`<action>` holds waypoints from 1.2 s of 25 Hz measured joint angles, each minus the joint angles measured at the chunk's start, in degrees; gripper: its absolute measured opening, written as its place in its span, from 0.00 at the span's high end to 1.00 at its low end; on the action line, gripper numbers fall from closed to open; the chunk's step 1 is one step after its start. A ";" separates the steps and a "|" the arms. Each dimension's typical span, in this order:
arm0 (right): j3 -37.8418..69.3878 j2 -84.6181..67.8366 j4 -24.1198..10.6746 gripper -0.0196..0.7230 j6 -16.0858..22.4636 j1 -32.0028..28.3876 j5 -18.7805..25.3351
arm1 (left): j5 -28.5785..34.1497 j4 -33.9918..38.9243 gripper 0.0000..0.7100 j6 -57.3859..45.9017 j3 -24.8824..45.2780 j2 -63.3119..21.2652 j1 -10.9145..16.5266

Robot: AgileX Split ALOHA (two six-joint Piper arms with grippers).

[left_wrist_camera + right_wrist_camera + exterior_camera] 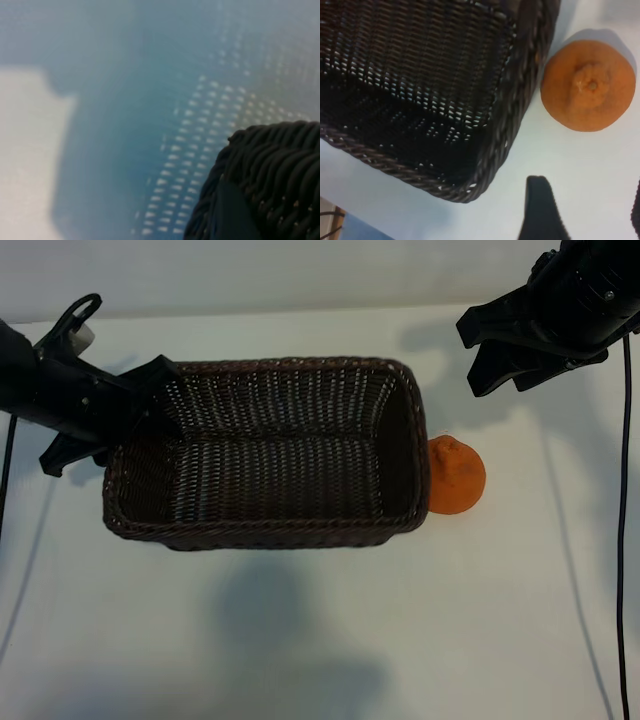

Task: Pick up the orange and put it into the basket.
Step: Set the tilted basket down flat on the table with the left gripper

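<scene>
The orange (457, 475) lies on the white table, touching the outside of the basket's right end; its knob faces up in the right wrist view (587, 85). The dark brown wicker basket (260, 533) is held just over the table with nothing inside. My right gripper (470, 358) hovers open behind and a little to the right of the orange, with nothing between its fingers (540, 210). My left gripper (135, 410) grips the basket's left far corner. In the left wrist view one of its fingers (232, 215) rests against the braided rim (280, 160).
White table (320, 640) runs all round the basket, with open room in front and to the right of the orange. Black cables (618, 540) hang along both sides. A pale wall closes the back.
</scene>
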 joint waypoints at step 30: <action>0.00 0.00 0.00 0.39 0.00 0.00 0.00 | -1.54 -0.30 0.42 -0.27 -0.13 5.70 -0.05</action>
